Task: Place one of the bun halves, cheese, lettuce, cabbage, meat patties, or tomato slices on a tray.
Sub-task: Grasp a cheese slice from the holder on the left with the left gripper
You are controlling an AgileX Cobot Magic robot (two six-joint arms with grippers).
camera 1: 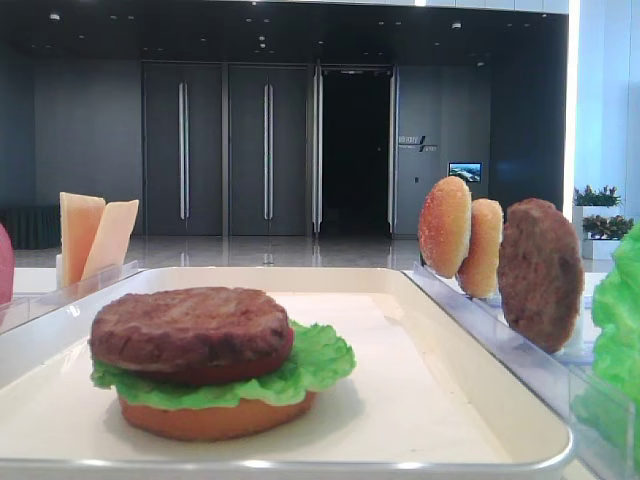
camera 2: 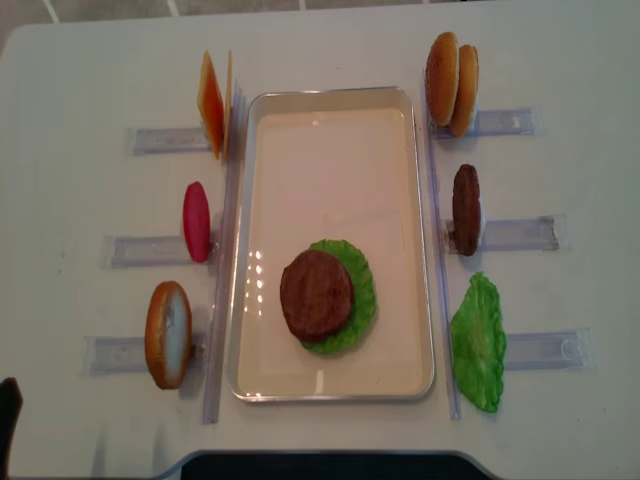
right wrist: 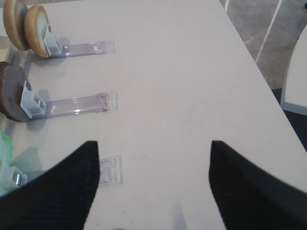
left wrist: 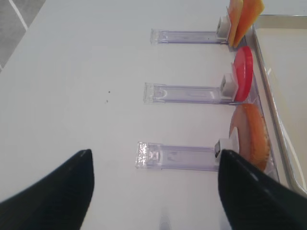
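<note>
Currently both grippers, left and right, hang spread wide and empty. Cheese stands racked far ahead-right of the left jaws, beside the tray; a careless pinch could topple it.

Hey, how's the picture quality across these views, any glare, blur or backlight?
Exterior view: bright window at right, dark hall behind, the nearest lettuce soft at the edge. Overhead view: light spots glint on the tray, shadows faint. Both wrist views: the left pincer and right pincer fingers are dark, blurred shapes up close, while the clear racks stay fairly sharp.
</note>
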